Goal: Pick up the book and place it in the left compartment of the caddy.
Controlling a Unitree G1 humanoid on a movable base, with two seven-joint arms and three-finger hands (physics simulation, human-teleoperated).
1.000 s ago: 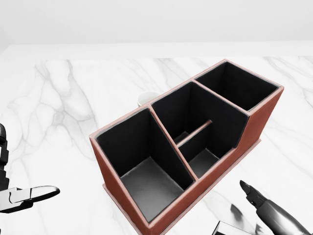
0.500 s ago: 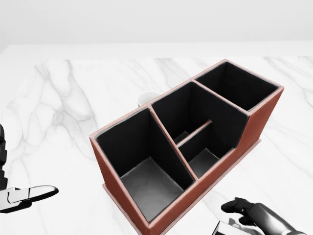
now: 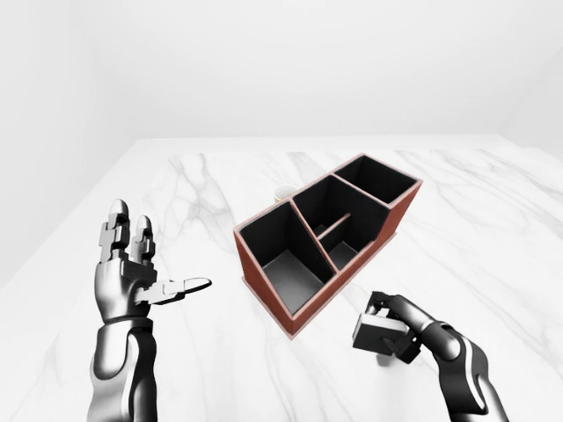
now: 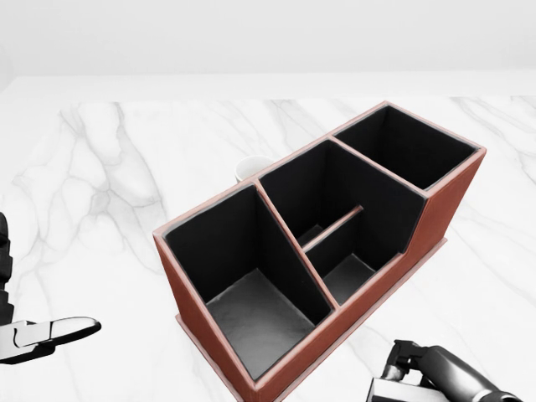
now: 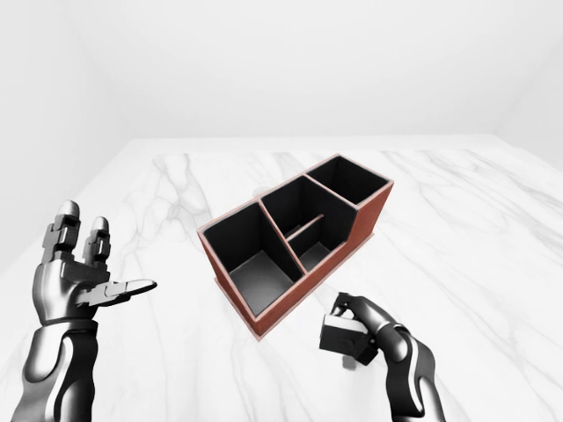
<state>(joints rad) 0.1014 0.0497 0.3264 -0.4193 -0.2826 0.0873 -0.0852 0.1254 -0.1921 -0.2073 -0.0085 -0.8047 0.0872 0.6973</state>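
Note:
The book (image 3: pixel 373 333) is a small dark grey block with a pale top, low over the marble at the lower right of the left-eye view. My right hand (image 3: pixel 380 318) is shut on it, fingers curled over its top edge. The red-brown caddy (image 3: pixel 263 288) with black insides stands slantwise in the middle. Its left compartment (image 4: pixel 251 314) holds nothing and lies up and left of the book. At the left my left hand (image 3: pixel 158 255) is raised and open, palm toward the caddy and well apart from it.
A white cup (image 4: pixel 251 167) peeks out beyond the caddy's far wall. The caddy's middle section is split by a low divider (image 4: pixel 333 228). The white marble table (image 3: pixel 202 185) runs wide on every side, with a plain white wall past it.
My right hand's fingers, stretched out a second ago, have curled down and closed round the book at the head view's bottom right. The left hand and the caddy have stayed put.

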